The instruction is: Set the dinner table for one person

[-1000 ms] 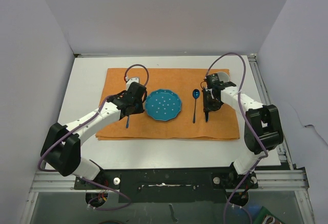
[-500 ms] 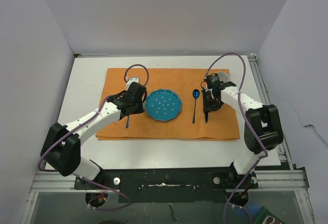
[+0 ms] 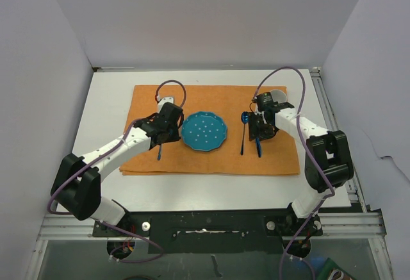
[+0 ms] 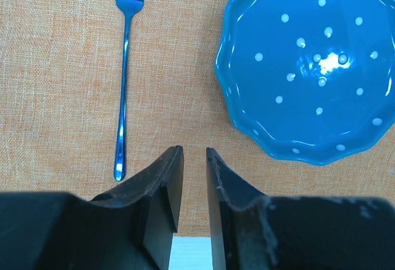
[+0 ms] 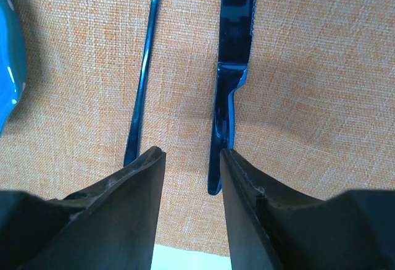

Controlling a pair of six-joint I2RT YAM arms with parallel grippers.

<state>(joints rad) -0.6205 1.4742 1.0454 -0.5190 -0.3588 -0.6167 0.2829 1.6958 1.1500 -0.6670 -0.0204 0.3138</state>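
We are hovering our right claw (image 5: 191,151), jaws apart and empty, over the blue metal knife (image 5: 231,78) lying beside the blue metal spoon (image 5: 145,66). Our left claw (image 4: 194,151), slightly apart, is gripping nothing near the blue metal fork (image 4: 123,78). The wide white bench (image 3: 109,94) is carrying the orange woven cloth (image 3: 211,97) and the blue dotted scalloped plate (image 3: 204,131). The setting is looking nearly done.

bg: plain pale walls (image 3: 205,17) L/back/R | alu frame rail (image 3: 57,232) near edge | light even, soft
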